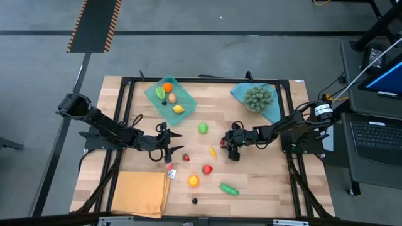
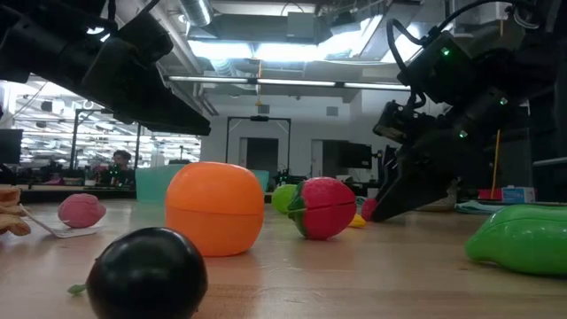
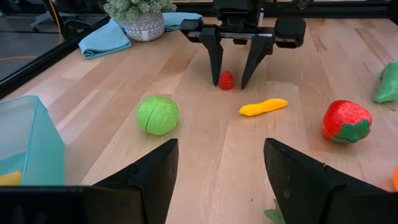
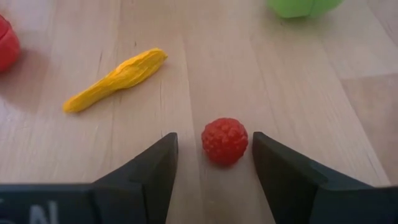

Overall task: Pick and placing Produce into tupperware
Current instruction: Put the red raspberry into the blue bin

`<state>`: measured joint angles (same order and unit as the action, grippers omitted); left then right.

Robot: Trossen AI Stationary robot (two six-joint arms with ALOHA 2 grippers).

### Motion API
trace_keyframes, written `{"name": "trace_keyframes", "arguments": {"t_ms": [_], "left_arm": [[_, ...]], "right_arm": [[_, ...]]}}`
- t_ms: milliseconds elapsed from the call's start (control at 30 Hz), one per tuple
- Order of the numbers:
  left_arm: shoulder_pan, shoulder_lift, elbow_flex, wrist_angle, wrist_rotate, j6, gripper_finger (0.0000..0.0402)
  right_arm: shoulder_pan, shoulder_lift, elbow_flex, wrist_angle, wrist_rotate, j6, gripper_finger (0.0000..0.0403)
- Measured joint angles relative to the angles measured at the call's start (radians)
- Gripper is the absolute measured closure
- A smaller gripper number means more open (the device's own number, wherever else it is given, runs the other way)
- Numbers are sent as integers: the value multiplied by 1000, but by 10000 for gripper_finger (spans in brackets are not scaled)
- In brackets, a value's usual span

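I am in the pick step: my right gripper (image 4: 213, 163) is low on the table with its fingers spread, bracketing a small red raspberry (image 4: 224, 140) that sits between them, not yet touched on either side as far as I can judge. The left wrist view shows the same thing head-on, the two dark fingers standing either side of the berry (image 3: 226, 79). The next move, I think, calls for closing squarely on the berry without nudging it, then lifting and carrying it across to the teal tupperware (image 1: 159, 104), which sits well apart toward the far left of the table and already holds an orange piece, a yellow one and a few others.

The raspberry is nearly round, so it has no long axis to line up with. The yellow pepper-like piece (image 4: 116, 79) just beside it does: it lies flat, its long axis running diagonally to my fingers' line.

My left gripper (image 3: 219, 182) waits with its fingers apart and nothing in them, hovering near the table's middle-left, a green cabbage half (image 3: 157, 114) ahead of it
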<state>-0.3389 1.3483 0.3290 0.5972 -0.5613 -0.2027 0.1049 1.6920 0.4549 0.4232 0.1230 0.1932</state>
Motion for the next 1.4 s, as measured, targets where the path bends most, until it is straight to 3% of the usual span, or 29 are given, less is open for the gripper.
{"name": "trace_keyframes", "arguments": {"t_ms": [333, 733, 1400], "left_arm": [[0, 0, 0, 0, 0, 0, 173], [0, 0, 0, 0, 0, 3, 173], [0, 0, 0, 0, 0, 3, 173]], "right_arm": [[-8, 1, -2, 13, 6, 15, 196], [-10, 2, -2, 30, 19, 40, 260], [-11, 2, -3, 84, -18, 34, 251]]}}
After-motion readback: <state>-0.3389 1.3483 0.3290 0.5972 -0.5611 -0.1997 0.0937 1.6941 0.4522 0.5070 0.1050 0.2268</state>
